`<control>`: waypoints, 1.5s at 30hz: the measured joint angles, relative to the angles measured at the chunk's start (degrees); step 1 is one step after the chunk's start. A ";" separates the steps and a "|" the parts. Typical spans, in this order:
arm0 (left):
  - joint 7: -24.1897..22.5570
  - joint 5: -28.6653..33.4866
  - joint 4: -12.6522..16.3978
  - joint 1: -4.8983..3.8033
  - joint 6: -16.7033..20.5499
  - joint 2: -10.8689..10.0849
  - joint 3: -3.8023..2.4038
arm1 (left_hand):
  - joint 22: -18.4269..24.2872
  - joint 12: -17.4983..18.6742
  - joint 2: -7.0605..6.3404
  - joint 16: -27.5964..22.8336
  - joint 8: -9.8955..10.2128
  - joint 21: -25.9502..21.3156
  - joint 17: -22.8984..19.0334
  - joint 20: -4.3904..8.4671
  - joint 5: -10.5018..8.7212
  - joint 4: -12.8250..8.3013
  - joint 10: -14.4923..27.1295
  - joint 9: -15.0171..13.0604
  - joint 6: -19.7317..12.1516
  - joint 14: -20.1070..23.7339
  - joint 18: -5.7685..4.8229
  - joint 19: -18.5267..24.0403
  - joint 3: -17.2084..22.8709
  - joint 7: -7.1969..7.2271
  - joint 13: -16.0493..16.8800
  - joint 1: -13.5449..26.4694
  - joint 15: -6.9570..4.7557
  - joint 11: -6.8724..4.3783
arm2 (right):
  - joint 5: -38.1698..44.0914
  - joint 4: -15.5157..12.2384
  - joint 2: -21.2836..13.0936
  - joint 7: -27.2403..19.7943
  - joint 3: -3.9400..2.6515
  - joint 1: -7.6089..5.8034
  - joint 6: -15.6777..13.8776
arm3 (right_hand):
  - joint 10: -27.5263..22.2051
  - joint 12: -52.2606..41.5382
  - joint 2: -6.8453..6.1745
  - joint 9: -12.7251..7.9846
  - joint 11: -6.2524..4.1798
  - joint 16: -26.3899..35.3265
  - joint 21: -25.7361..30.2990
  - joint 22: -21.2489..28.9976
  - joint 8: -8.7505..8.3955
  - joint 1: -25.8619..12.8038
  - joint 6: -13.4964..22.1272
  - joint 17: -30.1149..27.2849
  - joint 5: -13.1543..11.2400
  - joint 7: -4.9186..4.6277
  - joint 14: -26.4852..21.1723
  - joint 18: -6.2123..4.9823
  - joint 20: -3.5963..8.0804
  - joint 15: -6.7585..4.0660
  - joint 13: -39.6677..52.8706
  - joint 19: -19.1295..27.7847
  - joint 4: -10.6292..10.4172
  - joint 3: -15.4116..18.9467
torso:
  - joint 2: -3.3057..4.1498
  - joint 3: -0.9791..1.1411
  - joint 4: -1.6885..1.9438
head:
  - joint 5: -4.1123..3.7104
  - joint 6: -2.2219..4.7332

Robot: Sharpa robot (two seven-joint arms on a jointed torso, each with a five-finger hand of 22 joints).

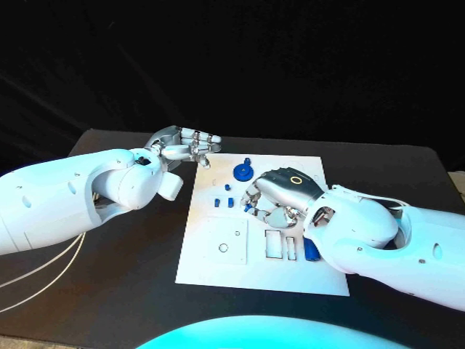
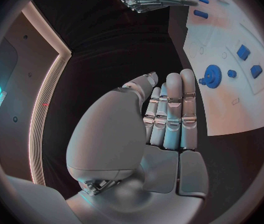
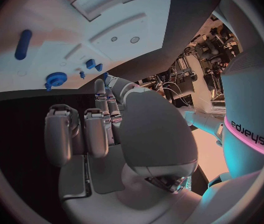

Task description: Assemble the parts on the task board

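On the task board (image 1: 217, 254), right hand (image 1: 280, 190) curled over small blue parts (image 1: 224, 201), one pinched in its fingertips; left hand (image 1: 185, 144) flat, empty, alongside.

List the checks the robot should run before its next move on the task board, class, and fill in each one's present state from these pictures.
1. Left hand free to grasp: ok; fingers straight, holding nothing, beside the task board.
2. Right hand free: no; it hangs over the board with a small blue part pinched in its fingertips.
3. Blue gear reachable: ok; it lies uncovered near the board's far edge.
4. Blue peg located: ok; lying flat on the board.
5. Other small blue parts uncovered: ok; apart from one another.
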State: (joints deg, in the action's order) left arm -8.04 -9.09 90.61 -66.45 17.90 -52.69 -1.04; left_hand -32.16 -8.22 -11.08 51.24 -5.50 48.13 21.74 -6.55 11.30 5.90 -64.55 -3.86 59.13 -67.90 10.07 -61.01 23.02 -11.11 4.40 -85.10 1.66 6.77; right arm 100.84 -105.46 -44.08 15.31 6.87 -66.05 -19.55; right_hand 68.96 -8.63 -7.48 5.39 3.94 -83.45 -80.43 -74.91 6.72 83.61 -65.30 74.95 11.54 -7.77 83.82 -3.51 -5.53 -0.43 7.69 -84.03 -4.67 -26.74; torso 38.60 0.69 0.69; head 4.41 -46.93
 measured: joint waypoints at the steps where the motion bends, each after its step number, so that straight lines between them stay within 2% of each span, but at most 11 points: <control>1: -0.01 0.00 -0.05 0.00 0.01 0.17 0.00 | 0.00 0.00 0.00 0.00 0.00 0.00 0.00 0.00 0.00 0.00 0.00 0.00 0.00 0.00 -0.01 0.00 0.00 0.00 0.00 0.00 0.00 0.00 | 0.00 0.29 0.51 -0.06 0.04 0.38 0.00 | 0.00 0.00 0.00 -0.01 0.00 0.00 0.00 0.00 0.00 0.00 0.00 0.00 0.00 0.00 0.00 0.00 0.00 0.00 0.00 0.00 0.00 0.00 | -0.02 0.00 0.01 | 0.24 -0.12; 6: -0.05 0.01 -0.20 0.00 0.04 0.94 0.01 | 0.00 -0.23 0.00 0.00 0.00 0.00 -0.06 0.00 0.00 0.00 0.00 0.00 0.00 0.00 -0.03 0.00 0.00 0.00 0.00 0.00 0.00 0.00 | 0.00 2.07 2.70 -0.41 0.34 2.21 0.11 | 0.21 0.22 0.00 -0.01 -0.20 0.00 0.00 0.00 0.00 0.00 0.00 0.00 -0.01 0.00 0.00 0.00 0.00 0.00 -0.03 0.00 0.00 0.00 | -0.02 -0.04 0.07 | 1.32 -0.55; 17: -0.07 0.02 -0.35 -0.01 0.04 1.59 0.02 | 0.06 -0.23 0.23 0.00 0.00 -0.21 -0.06 0.00 0.00 0.00 0.00 0.00 0.00 0.01 -0.24 0.00 0.00 0.01 0.00 0.23 0.01 0.00 | 0.04 5.02 5.18 -0.59 0.68 4.21 0.78 | 0.21 0.22 -0.08 0.03 -0.19 0.00 0.00 0.01 0.12 -0.40 0.01 -0.01 -0.02 0.00 0.00 0.00 0.00 0.00 -0.03 0.00 0.00 0.01 | 0.05 -0.01 0.03 | 2.82 -1.44; 27: -0.07 0.03 -0.38 -0.01 0.02 1.62 0.02 | 0.06 -0.23 0.23 0.00 0.00 -0.21 -0.05 0.00 0.00 0.00 0.00 0.00 -0.08 0.01 -0.24 0.00 0.00 0.09 0.01 0.23 0.01 0.00 | 0.23 6.10 5.63 -0.42 0.78 4.75 1.55 | 0.21 0.22 0.00 0.02 -0.18 0.00 0.00 0.00 0.12 -0.60 0.02 -0.02 -0.03 0.01 0.00 0.00 0.00 0.00 -0.07 0.00 0.00 0.01 | 0.08 0.03 0.00 | 3.37 -1.94; 45: -0.04 0.06 -0.37 -0.01 -0.05 1.56 0.02 | 0.05 -0.23 0.23 0.00 0.00 -0.21 -0.11 0.00 0.00 0.00 0.00 0.00 -0.09 0.01 -0.25 0.00 0.00 0.10 0.01 0.23 0.01 0.00 | 0.39 6.78 6.00 -0.16 0.86 5.31 2.77 | 0.21 0.22 -0.01 0.07 -0.18 0.00 0.00 -0.03 0.00 -1.06 0.03 -0.03 -0.05 0.01 0.00 0.00 0.00 0.00 -0.08 0.00 0.16 -0.15 | 0.07 0.02 0.00 | 3.53 -2.29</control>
State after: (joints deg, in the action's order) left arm -8.08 -9.03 90.24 -66.47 17.85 -51.13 -1.02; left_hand -32.11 -8.44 -10.85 51.24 -5.49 47.92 21.62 -6.55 11.30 5.91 -64.56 -3.86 59.04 -67.89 9.82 -61.02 23.02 -11.01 4.40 -84.87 1.68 6.78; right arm 101.22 -98.68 -38.08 15.15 7.73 -60.75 -16.78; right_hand 69.16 -8.41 -7.49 5.47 3.77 -83.45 -80.43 -74.94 6.72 82.55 -65.27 74.92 11.49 -7.76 83.82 -3.50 -5.53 -0.43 7.61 -84.03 -4.51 -26.89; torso 38.67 0.71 0.69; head 7.94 -49.22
